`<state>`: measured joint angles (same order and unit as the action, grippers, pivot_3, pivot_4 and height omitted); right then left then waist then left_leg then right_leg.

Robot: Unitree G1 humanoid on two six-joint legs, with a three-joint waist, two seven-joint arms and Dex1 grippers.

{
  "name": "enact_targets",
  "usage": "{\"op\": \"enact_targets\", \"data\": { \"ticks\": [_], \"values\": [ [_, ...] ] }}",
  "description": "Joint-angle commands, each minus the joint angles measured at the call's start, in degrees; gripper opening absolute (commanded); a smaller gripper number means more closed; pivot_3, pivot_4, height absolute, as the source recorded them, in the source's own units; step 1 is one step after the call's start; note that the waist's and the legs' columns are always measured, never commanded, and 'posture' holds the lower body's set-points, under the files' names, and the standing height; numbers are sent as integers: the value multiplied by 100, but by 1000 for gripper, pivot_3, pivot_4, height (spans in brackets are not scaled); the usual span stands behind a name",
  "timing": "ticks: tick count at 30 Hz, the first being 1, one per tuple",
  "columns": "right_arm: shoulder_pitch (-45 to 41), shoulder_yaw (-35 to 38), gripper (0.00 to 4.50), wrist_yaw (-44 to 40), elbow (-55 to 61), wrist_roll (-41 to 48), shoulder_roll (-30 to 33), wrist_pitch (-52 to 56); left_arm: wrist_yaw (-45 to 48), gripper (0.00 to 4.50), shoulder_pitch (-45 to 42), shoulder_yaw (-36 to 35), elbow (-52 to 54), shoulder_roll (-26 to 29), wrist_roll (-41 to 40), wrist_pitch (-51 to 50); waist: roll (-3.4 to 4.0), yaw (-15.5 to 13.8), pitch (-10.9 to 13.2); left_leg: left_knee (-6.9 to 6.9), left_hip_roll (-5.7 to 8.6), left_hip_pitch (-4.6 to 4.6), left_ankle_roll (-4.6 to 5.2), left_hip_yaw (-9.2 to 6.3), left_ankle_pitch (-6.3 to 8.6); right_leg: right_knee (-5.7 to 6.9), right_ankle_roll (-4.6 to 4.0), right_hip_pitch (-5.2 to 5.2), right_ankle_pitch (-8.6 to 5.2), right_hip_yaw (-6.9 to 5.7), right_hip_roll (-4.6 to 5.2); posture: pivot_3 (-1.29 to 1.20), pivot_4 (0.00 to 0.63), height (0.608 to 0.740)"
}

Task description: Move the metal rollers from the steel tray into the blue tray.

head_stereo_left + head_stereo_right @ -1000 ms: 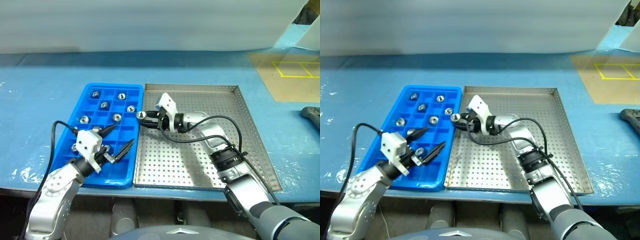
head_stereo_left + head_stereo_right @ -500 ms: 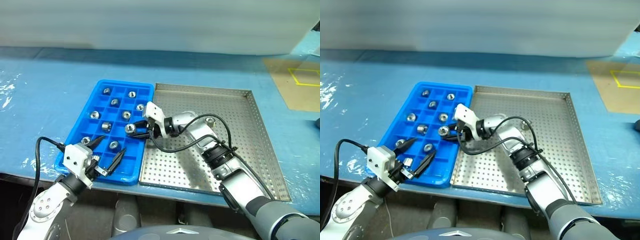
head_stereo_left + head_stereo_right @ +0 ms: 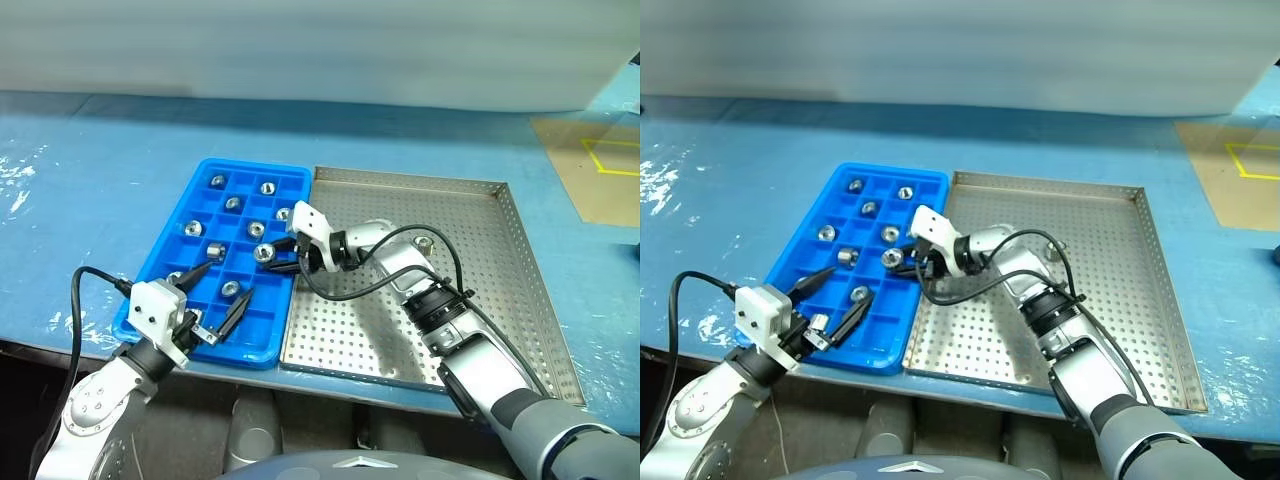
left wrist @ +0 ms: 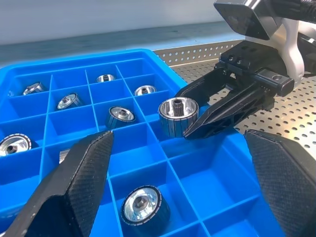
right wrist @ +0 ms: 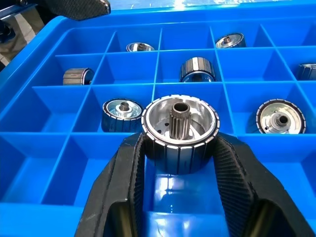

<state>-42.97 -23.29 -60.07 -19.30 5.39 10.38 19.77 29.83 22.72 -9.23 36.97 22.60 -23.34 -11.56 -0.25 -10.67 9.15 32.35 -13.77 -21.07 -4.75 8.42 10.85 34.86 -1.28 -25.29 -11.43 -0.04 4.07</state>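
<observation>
Your right end effector [image 5: 180, 163] is pinching a roller [image 5: 180, 132] between its two fingers, holding it upright just above a compartment near the right edge of the blue tray [image 3: 152, 278]. Your left end effector [image 3: 220, 292] is hanging with fingers spread wide over the tray's near end, gripping nothing. Ten other rollers are sitting in separate compartments of the tray, e.g. one [image 3: 231, 289] lying between the left fingers and one [image 3: 267, 187] in the far row. The steel tray [image 3: 508, 262] is lying just beside the blue one on the blue surface [image 3: 90, 170], edges touching or nearly so; you're seeing one loose roller on its floor.
</observation>
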Motion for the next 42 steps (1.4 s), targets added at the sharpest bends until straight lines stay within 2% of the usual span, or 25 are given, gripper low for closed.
{"op": "enact_targets", "data": {
  "ticks": [1,3,8,12,18,27,31,37,42],
  "values": [
    [61,161,3241,80,163,53,66,159,92,4500,-151,9,6,73,-58,57,0,7,-1,0,0,1,0,0,0,1,0,0,0,1,0,386,150,740],
    [148,338,3914,205,232,161,86,275,162,4500,-355,73,-109,107,-78,20,0,-1,-1,1,0,3,-2,0,-1,4,0,1,0,1,0,355,150,740],
    [470,1045,3914,636,529,547,190,496,368,4500,-962,282,-462,177,-85,-45,1,25,-1,11,2,6,-3,0,-2,13,0,6,0,3,2,287,150,740],
    [798,1476,3914,1051,719,535,466,411,605,4500,-1406,503,-765,237,-60,-62,2,88,-1,19,1,9,-25,1,-14,26,1,3,1,7,0,207,150,740],
    [1116,1903,3914,1811,890,386,704,267,909,4500,-2198,853,-1449,178,23,30,2,348,-2,23,1,11,-35,3,-21,45,0,-2,1,13,-4,109,150,740],
    [1425,2171,3914,2797,1116,217,808,326,1203,4500,-3060,1194,-2064,23,43,8,3,650,-2,37,3,11,-40,5,-24,66,0,-1,1,24,-6,-14,150,740],
    [1536,2228,3914,3218,1085,89,839,473,1314,4500,-3212,1228,-2207,-10,44,21,3,682,-2,39,5,12,-40,5,-24,65,0,-1,1,25,-6,-29,150,740],
    [1621,2393,3914,3579,1043,161,830,823,1396,4500,-3293,1232,-2278,-57,59,26,3,712,-2,39,4,14,-40,6,-24,65,0,-1,1,25,-6,-49,150,740],
    [1727,2272,3914,3357,1035,212,942,1172,1434,4500,-3279,1211,-2303,-50,67,43,3,752,-2,39,5,14,-40,6,-24,64,0,-1,1,25,-6,-48,150,740]
  ]
}}
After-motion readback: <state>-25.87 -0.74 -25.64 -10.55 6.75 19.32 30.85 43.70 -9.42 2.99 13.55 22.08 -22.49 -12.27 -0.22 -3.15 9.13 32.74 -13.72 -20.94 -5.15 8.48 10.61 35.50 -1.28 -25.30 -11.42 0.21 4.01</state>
